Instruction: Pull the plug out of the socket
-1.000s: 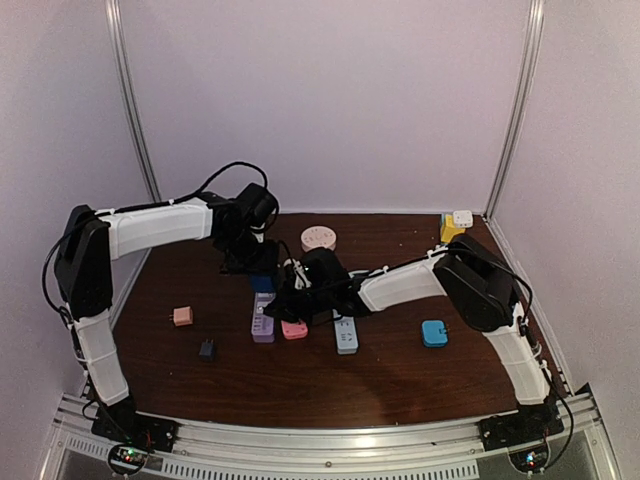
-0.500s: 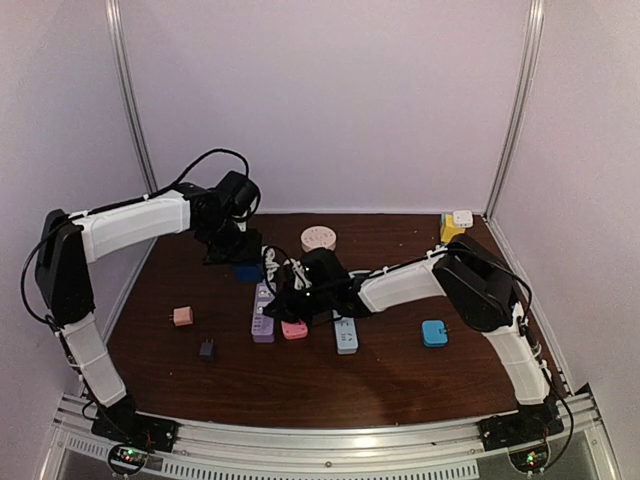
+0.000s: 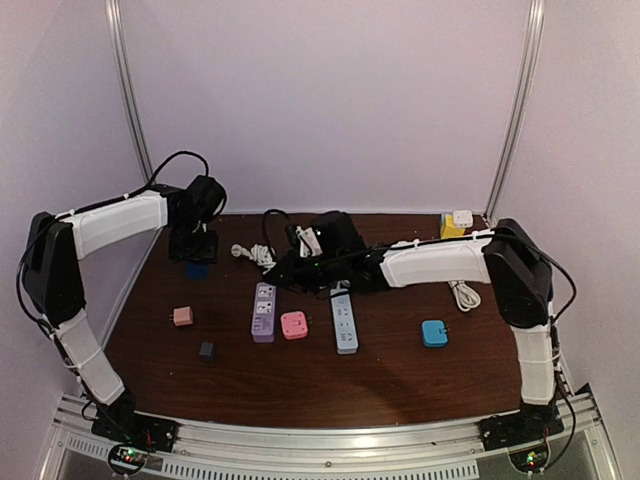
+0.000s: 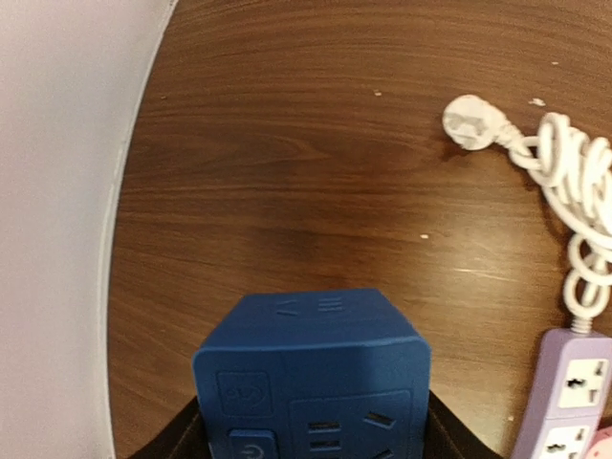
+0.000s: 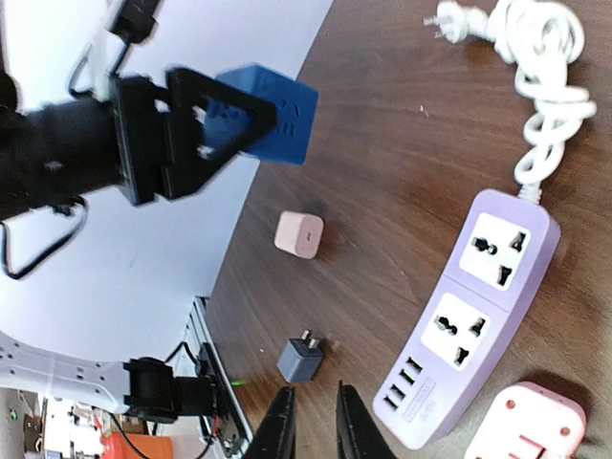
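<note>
My left gripper (image 3: 194, 258) is shut on the blue cube socket (image 3: 196, 269) and holds it at the back left, near the wall; the cube fills the bottom of the left wrist view (image 4: 316, 373) and shows in the right wrist view (image 5: 263, 113). The white plug (image 3: 237, 250) lies free on the table on its coiled white cord, apart from the cube; it also shows in the left wrist view (image 4: 467, 121) and the right wrist view (image 5: 446, 19). My right gripper (image 3: 285, 268) hovers above the table, its fingers a narrow gap apart with nothing between them (image 5: 316, 402).
The cord runs to a purple power strip (image 3: 263, 311). A pink socket (image 3: 294, 324), a light blue strip (image 3: 344, 322) and a cyan block (image 3: 434, 333) lie mid-table. A pink adapter (image 3: 182, 316) and a dark grey adapter (image 3: 207, 350) lie front left.
My left gripper has carried the blue cube to the back left, away from the purple strip. The white plug and cord now lie free. My right arm has drawn back and risen.
</note>
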You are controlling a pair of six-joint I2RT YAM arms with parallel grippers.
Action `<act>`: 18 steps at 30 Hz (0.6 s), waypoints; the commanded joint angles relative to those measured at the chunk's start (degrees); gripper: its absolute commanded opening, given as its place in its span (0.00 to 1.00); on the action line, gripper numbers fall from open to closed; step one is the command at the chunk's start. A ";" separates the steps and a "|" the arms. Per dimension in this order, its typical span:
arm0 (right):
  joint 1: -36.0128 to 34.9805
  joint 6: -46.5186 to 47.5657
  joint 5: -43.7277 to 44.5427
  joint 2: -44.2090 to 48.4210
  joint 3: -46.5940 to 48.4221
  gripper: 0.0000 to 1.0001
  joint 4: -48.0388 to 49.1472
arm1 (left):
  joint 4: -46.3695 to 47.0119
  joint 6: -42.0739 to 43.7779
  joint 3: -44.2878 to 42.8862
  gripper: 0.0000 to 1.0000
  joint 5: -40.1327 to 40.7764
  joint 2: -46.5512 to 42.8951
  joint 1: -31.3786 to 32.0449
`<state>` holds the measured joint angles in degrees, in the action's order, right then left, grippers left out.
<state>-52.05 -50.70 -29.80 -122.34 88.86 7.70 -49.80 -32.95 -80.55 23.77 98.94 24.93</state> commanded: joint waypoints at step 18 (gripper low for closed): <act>10.40 16.74 19.19 29.28 -17.11 0.57 -12.19 | -6.10 9.12 -8.93 0.48 20.40 19.19 -3.39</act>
<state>-42.35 -36.07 -13.87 -96.77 73.23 -2.96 -55.13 -25.65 -86.89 41.12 116.84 22.11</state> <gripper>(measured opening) 0.567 0.638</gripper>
